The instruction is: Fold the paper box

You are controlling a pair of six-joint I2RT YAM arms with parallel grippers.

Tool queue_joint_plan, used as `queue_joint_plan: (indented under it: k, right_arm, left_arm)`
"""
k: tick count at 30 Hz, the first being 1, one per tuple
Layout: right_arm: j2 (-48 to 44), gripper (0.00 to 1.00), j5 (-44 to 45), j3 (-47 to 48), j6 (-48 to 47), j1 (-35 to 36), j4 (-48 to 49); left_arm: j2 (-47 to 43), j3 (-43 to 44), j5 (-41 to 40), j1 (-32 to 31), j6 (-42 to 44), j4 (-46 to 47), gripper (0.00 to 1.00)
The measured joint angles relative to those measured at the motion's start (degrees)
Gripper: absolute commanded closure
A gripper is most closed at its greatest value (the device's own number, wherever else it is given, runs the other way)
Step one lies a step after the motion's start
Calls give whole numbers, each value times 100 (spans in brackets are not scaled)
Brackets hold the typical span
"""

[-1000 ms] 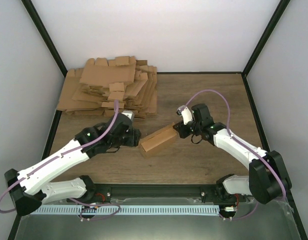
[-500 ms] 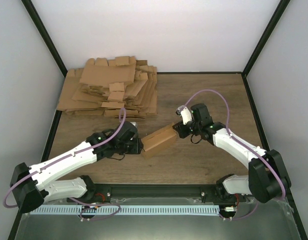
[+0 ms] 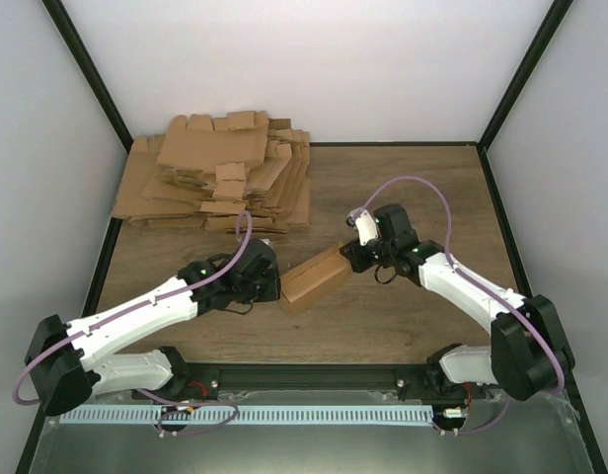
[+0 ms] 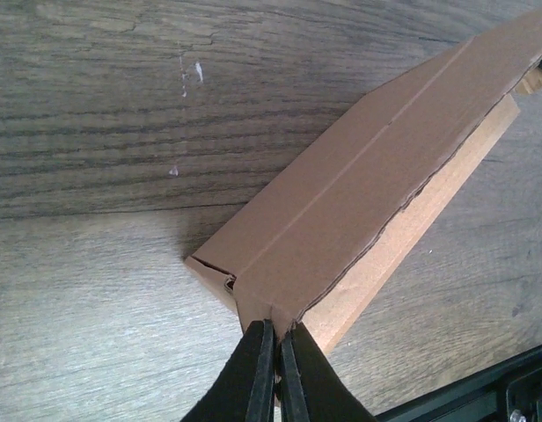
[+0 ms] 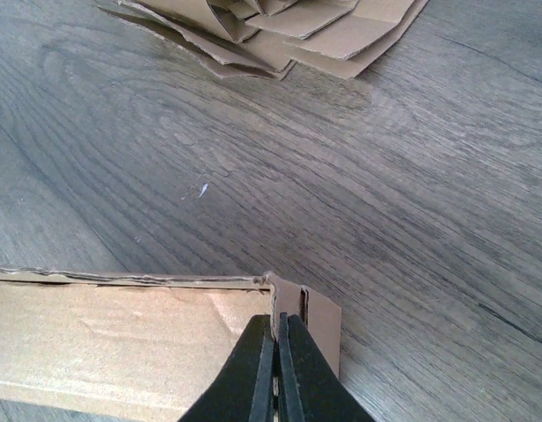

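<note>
While on table, paper box diagonal.

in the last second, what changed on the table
The left gripper slid right to the paper box and closed on its near corner. The right gripper kept its pinch on the far end; the box and the pile of blanks stayed put.
</note>
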Motion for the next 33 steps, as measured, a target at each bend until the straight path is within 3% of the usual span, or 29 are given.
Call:
queue_joint_plan:
  k: [7,21,33]
  right_arm:
    - [-4,98,149,0,175,114,17]
    - [-96,98,256,-70,332,188,96]
    - [-221,98,321,-140,352,188,103]
  left_arm:
    - [4,-142,-24,0,-507,127,96]
    - [57,-181,-369,-37,-2310,267,96]
    - [179,-166,-960,-485,-2955,319,96]
